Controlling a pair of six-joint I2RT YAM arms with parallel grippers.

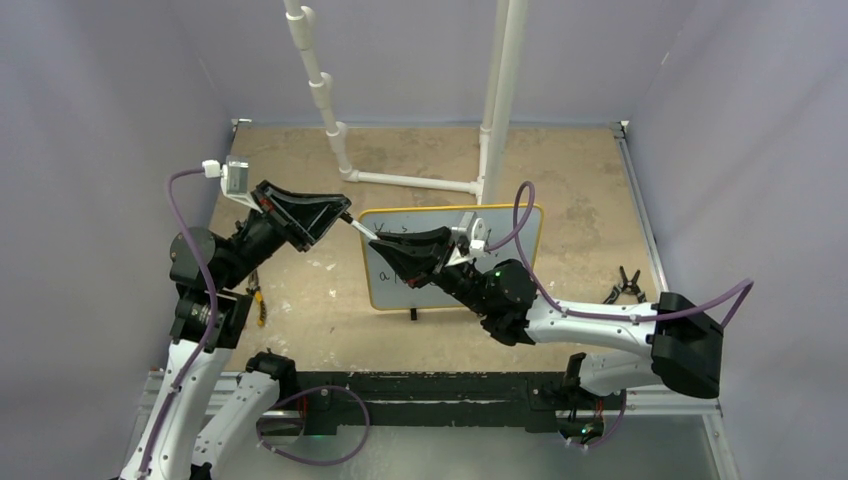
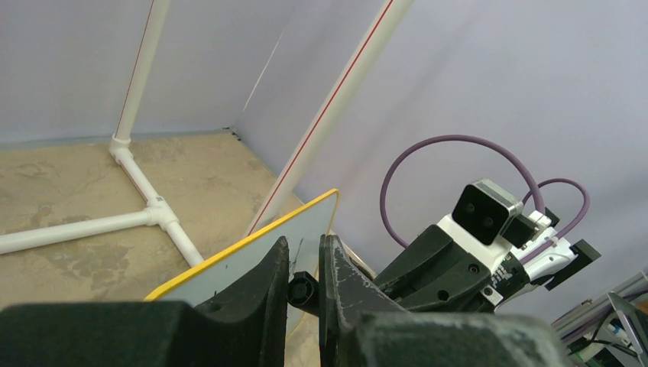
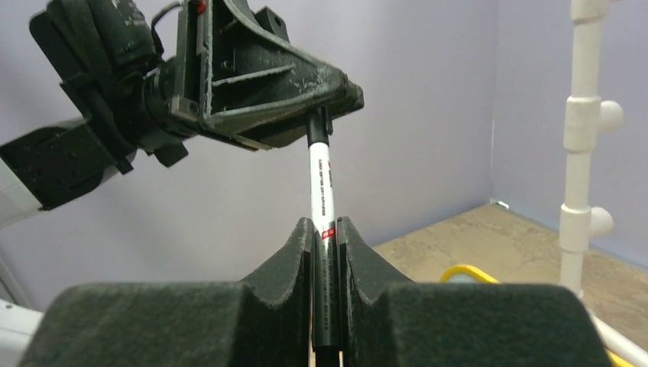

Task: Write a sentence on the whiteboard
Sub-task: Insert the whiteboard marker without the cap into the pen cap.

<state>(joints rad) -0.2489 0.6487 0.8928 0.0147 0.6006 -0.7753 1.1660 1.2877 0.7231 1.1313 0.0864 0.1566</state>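
The whiteboard [image 1: 512,238], pale with a yellow frame, stands mid-table; its top edge shows in the left wrist view [image 2: 229,264] and one corner in the right wrist view [image 3: 462,271]. A few black strokes of the sentence [image 1: 383,272] show at its left; my right arm hides the rest. A white marker [image 1: 362,230] spans between both grippers in front of the board's upper left corner. My left gripper [image 2: 305,245] is shut on the marker's black end [image 2: 304,290]. My right gripper [image 3: 325,229] is shut on the marker's barrel [image 3: 321,176].
A white pipe frame [image 1: 410,182] with a tall upright [image 1: 500,100] stands behind the board. Yellow-handled pliers [image 1: 258,300] lie beside the left arm. A small black clip [image 1: 625,285] lies at the right. Purple walls enclose the table.
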